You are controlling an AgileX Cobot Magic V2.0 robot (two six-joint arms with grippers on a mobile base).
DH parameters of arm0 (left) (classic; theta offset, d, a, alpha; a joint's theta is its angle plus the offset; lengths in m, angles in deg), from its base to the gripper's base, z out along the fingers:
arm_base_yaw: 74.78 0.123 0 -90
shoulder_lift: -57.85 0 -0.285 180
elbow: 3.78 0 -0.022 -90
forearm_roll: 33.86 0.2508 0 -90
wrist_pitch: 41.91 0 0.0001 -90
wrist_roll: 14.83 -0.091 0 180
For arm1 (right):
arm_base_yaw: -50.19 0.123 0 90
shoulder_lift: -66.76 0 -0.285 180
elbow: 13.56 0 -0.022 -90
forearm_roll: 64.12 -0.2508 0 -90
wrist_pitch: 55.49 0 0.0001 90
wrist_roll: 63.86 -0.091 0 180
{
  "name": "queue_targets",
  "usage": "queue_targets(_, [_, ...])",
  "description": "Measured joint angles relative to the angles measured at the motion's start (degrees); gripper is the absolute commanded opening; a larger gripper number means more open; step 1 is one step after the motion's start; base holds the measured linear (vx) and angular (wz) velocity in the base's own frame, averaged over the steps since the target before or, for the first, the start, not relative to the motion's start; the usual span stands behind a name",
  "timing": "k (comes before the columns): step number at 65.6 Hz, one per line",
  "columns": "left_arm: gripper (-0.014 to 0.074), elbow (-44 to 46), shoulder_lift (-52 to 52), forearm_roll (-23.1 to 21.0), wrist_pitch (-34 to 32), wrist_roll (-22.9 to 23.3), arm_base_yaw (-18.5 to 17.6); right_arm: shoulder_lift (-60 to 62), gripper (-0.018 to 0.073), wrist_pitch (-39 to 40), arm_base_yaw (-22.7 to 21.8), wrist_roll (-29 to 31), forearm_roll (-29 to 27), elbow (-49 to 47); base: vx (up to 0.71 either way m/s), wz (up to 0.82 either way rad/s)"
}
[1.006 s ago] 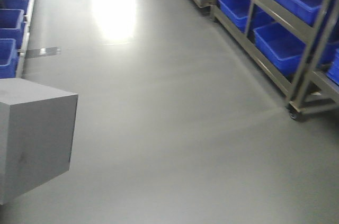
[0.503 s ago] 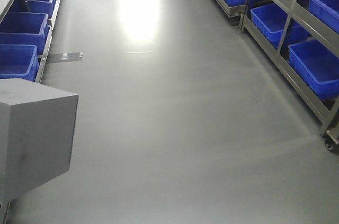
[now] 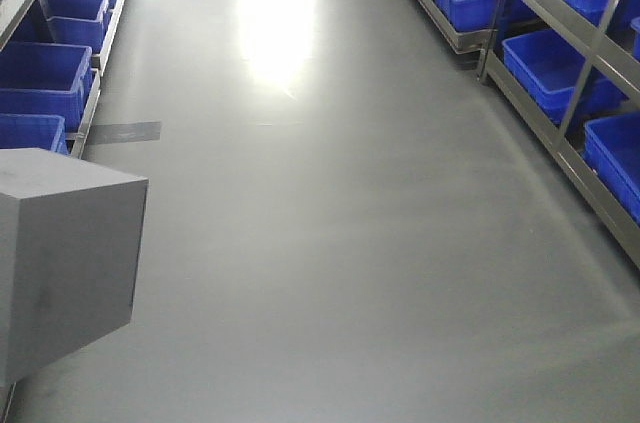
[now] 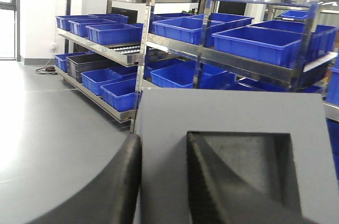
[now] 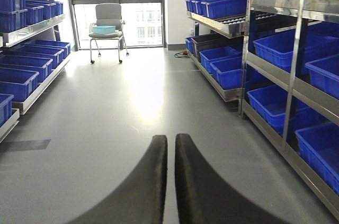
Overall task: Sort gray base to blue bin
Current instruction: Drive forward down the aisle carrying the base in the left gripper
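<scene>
The gray base [image 3: 65, 253] is a light-gray cube at the lower left of the front view, held above the floor. In the left wrist view it [image 4: 238, 113] fills the lower right, with its square recess facing the camera. My left gripper [image 4: 163, 144] is shut on one wall of it, one finger outside and one inside the recess. My right gripper [image 5: 170, 140] is shut and empty, over bare floor. Several blue bins stand on racks on the left [image 3: 40, 68] and right [image 3: 555, 63] of the aisle. They also show in the left wrist view [image 4: 257, 41] and the right wrist view [image 5: 228, 70].
A grey floor aisle [image 3: 330, 203] runs ahead between two metal racks [image 3: 560, 158]. A dark tape mark [image 3: 120, 131] lies on the floor at the left. A chair [image 5: 107, 25] with a teal box on its seat stands at the far end by the windows.
The front view has swung left and moved forward. The right rack slid toward the right edge and more of the left bins came in. The gray base kept its place in the view.
</scene>
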Motion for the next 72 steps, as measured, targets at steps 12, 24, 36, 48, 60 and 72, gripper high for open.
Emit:
queue_targets(12, [-0.0005,0.00,0.00,0.00,0.00,0.00,0.00,0.00,-0.0004,0.00,0.00,0.00,0.00,0.00,0.46,0.11])
queue_targets(24, [-0.0005,0.00,0.00,0.00,0.00,0.00,0.00,0.00,-0.0004,0.00,0.00,0.00,0.00,0.00,0.46,0.13])
queue_targets(36, [-0.0005,0.00,0.00,0.00,0.00,0.00,0.00,0.00,-0.0004,0.00,0.00,0.00,0.00,0.00,0.46,0.08])
queue_targets(48, [-0.0005,0.00,0.00,0.00,0.00,0.00,0.00,0.00,-0.0004,0.00,0.00,0.00,0.00,0.00,0.44,0.03])
queue_targets(60, [-0.0005,0.00,0.00,0.00,0.00,0.00,0.00,0.00,-0.0004,0.00,0.00,0.00,0.00,0.00,0.43,0.01])
queue_targets(72, [-0.0005,0.00,0.00,0.00,0.00,0.00,0.00,0.00,-0.0004,0.00,0.00,0.00,0.00,0.00,0.43,0.03])
